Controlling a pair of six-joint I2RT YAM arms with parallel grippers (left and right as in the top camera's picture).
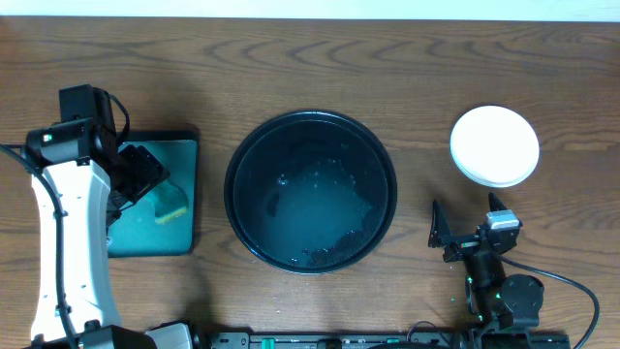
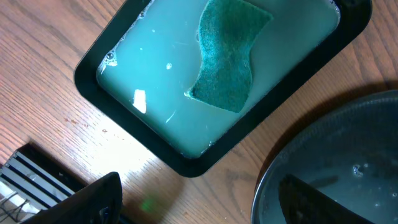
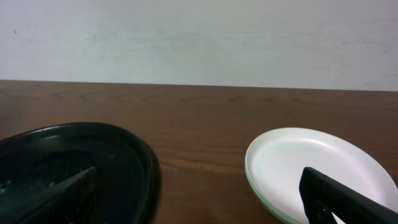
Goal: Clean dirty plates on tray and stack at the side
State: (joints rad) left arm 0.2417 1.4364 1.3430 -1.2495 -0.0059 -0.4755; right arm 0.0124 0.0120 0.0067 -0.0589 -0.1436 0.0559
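The plates (image 1: 494, 145) are stacked on the table at the right with the white one on top; pale green rims show under it in the right wrist view (image 3: 305, 162). The black tray (image 1: 310, 189) sits mid-table with no plates on it, only wet droplets and specks. My right gripper (image 1: 467, 217) is open and empty, raised well over the table between tray and stack (image 3: 199, 202). My left gripper (image 1: 145, 173) is open and empty above the teal tray.
A rectangular dark-rimmed teal tray (image 1: 179, 231) holds cloudy liquid and a green sponge (image 1: 171, 204) at the left; both show in the left wrist view (image 2: 186, 165), sponge (image 2: 230, 56). The black tray's rim (image 2: 373, 143) lies close to it.
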